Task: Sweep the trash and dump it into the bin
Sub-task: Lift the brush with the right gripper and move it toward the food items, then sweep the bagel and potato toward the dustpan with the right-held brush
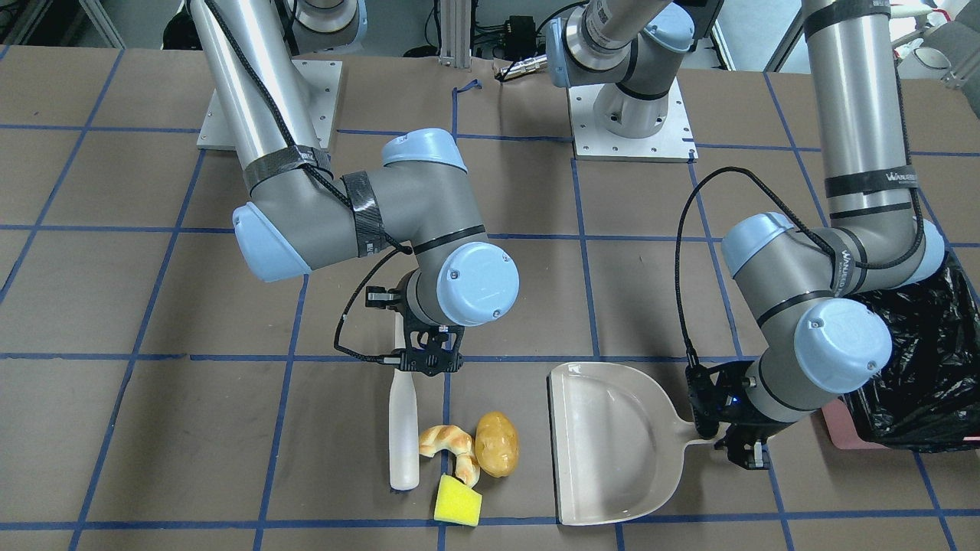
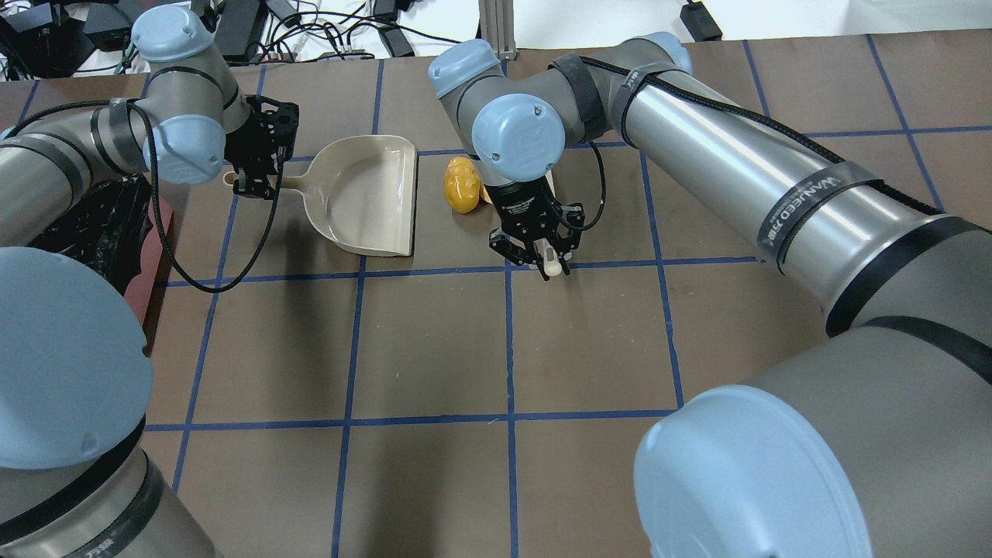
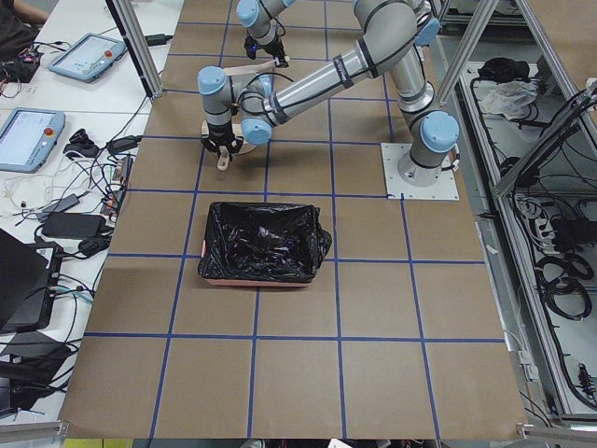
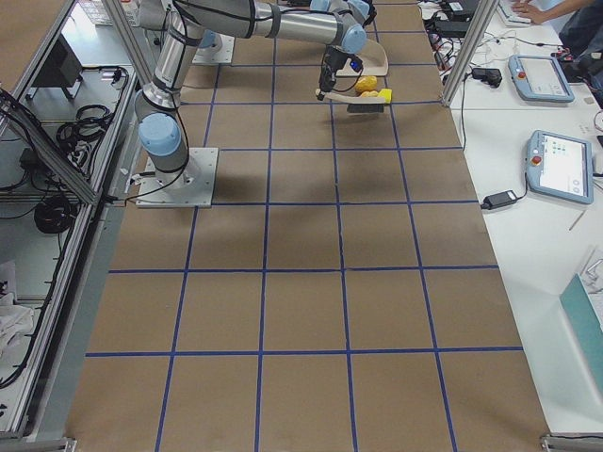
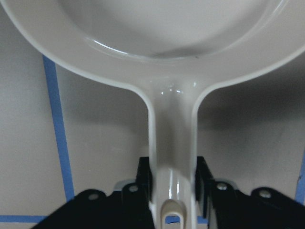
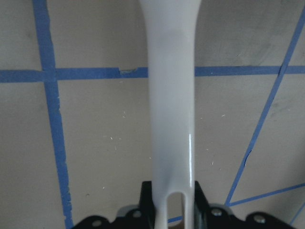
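**Exterior front-facing view: both my grippers clamped on handles, trash lying between brush and pan**

Brown paper crossed by blue tape lines covers the table (image 1: 153, 428), which fills the frame. My pink rectangular bin lined with a crinkled black plastic bag (image 1: 926, 360) sits at the right edge, partly behind my left arm's elbow.

Lower centre-right lies the beige plastic dustpan (image 1: 605, 451), flat on the table, its open mouth facing left. My left gripper (image 5: 172, 171) is closed on the end of its handle, a finger pressed to each side.

Left of the pan, a long white plastic brush (image 1: 403, 428) runs top to bottom in the lower centre. My right gripper (image 6: 172, 191) grips its upper handle end, fingers tight against both sides.

The trash sits between brush and pan. A golden-brown potato (image 1: 497, 444) is nearest the pan. The curved tan croissant (image 1: 452, 448) lies just beside it and the brush. Smallest, the yellow wedge sponge (image 1: 457, 501) touches the croissant's lower end.
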Controlling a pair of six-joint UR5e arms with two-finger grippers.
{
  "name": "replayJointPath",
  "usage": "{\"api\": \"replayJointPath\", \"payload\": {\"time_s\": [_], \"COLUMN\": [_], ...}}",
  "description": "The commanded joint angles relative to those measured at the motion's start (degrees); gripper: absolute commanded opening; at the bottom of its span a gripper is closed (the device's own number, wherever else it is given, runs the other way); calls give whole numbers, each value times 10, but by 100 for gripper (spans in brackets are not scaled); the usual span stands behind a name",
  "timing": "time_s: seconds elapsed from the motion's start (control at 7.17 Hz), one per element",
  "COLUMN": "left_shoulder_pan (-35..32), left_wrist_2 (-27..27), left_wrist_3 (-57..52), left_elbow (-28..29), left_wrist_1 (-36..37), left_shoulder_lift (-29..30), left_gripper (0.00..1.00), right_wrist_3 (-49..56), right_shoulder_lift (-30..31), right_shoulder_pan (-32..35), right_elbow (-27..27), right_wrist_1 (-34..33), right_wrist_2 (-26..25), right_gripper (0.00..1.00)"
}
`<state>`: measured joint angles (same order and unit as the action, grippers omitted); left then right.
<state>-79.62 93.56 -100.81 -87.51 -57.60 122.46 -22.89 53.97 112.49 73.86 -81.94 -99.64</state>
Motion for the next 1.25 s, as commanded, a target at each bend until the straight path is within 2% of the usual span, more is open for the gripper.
{"api": "replayJointPath", "payload": {"time_s": [0.0,0.56,1.12], "left_shoulder_pan": [1,-8,-13], "left_wrist_2": [1,39,43], "left_wrist_3": [0,1,1], "left_elbow": [1,10,10], "left_wrist_1": [0,1,5], "left_shoulder_lift": [1,-4,-5], "left_gripper": [31,25,24], "right_wrist_3": [-5,-9,-12], "right_shoulder_lift": [-6,-11,-11], "right_shoulder_pan": [0,0,0], "right_elbow": [-5,-11,-15], "right_wrist_1": [-2,-6,-6], "right_wrist_2": [6,12,25], "right_gripper": [0,0,0]}}
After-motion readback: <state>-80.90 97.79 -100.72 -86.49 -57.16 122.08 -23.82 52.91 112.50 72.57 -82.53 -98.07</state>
